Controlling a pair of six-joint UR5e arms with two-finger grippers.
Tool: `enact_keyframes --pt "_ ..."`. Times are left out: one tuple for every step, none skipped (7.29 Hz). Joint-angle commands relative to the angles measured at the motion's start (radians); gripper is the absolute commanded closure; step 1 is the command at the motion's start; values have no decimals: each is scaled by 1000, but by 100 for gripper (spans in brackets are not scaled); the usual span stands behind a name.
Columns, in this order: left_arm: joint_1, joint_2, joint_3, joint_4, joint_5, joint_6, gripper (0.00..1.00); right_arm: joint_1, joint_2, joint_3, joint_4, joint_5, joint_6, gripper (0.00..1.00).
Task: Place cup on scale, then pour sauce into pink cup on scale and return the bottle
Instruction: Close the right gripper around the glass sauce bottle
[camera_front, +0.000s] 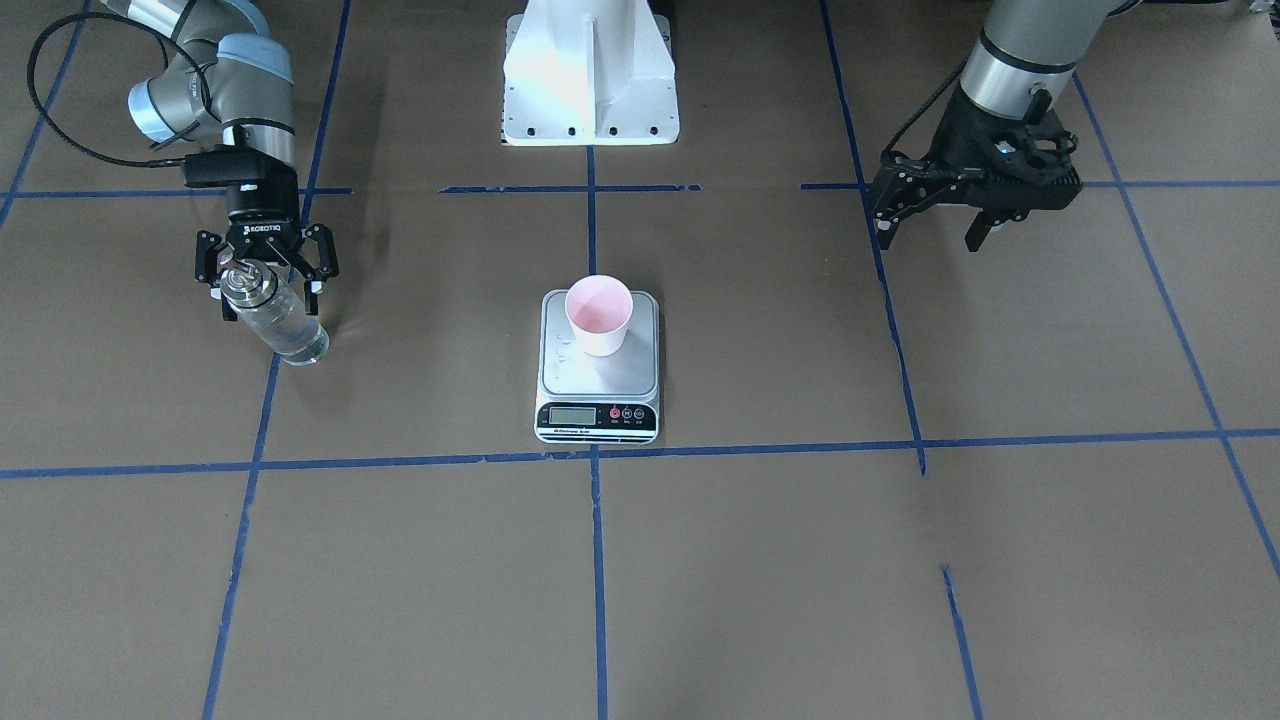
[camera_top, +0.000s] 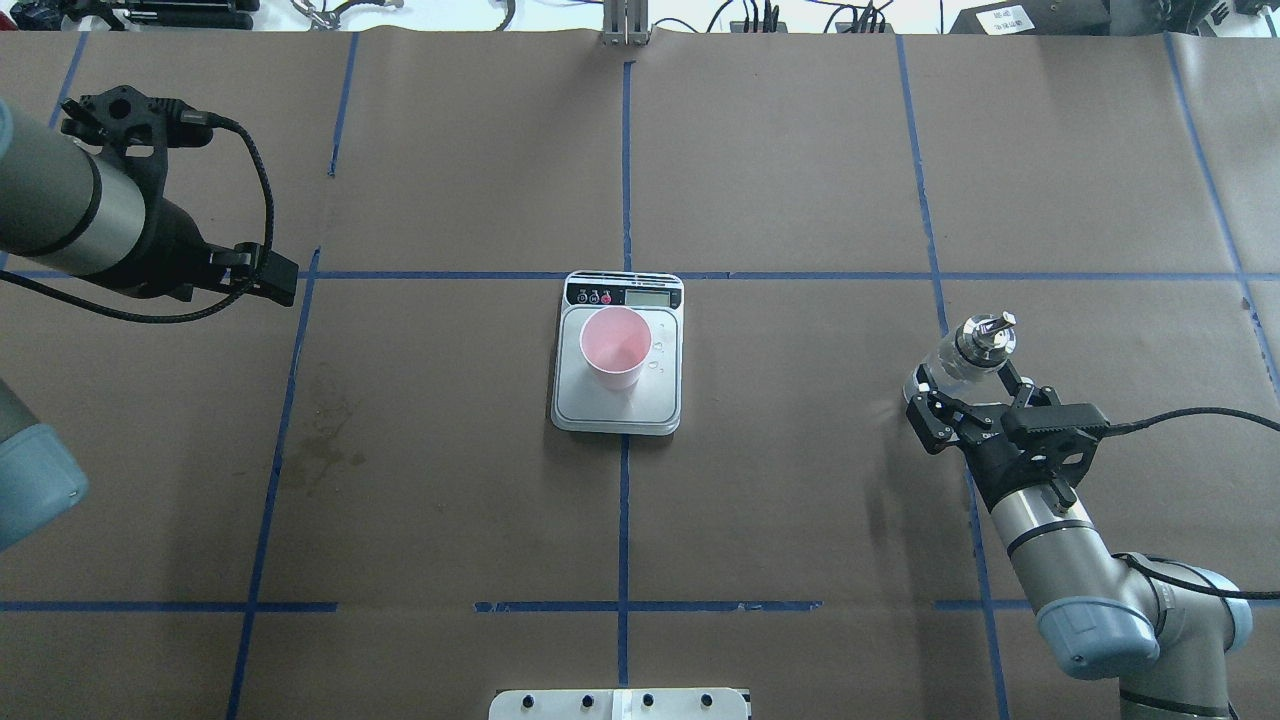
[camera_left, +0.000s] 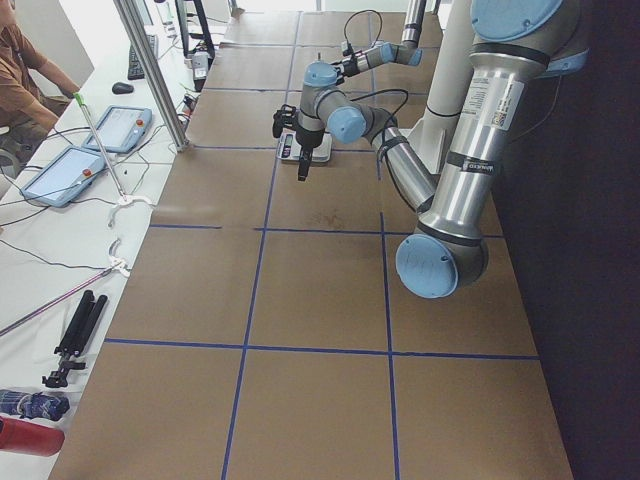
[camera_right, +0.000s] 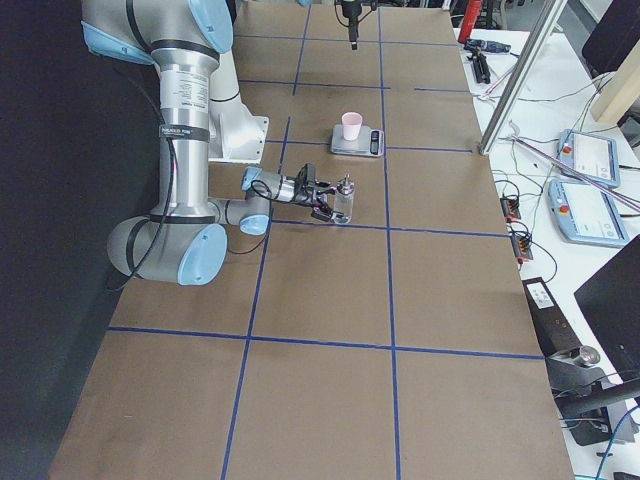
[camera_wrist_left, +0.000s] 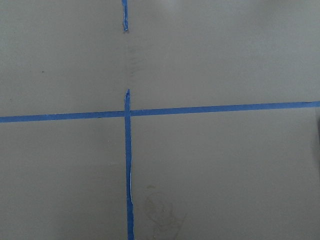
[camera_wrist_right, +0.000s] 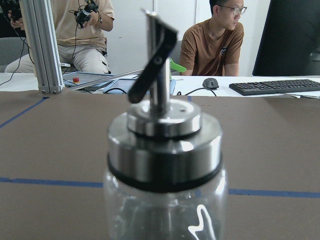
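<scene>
Trouble I foresee: with my right gripper (camera_front: 268, 283) spread wide, holding nothing, and the glass bottle (camera_front: 278, 322) upright between its jaws, a crooked withdrawal could clip and topple it.

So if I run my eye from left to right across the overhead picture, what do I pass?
left gripper → kitchen scale, with the pink cup standing on it → glass bottle, standing between the fingers of the right gripper
</scene>
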Motion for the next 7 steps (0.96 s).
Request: enact_keyframes --pt "0 0 0 0 0 0 0 9 32 -8 0 6 -16 0" --pt "0 0 -2 0 0 -2 0 12 38 -9 0 7 -22 0" --pt "0 0 -3 0 0 -2 0 14 37 -11 0 14 -22 0" --pt "0 0 -3 0 -2 -2 0 18 37 -12 0 15 -22 0" --pt "0 -2 -3 0 -2 -2 0 26 37 -12 0 27 -22 0" --pt "1 -5 -2 0 0 -29 0 26 38 -12 2 27 -23 0" --pt "1 -8 -5 2 0 -37 0 28 37 -12 2 27 -23 5"
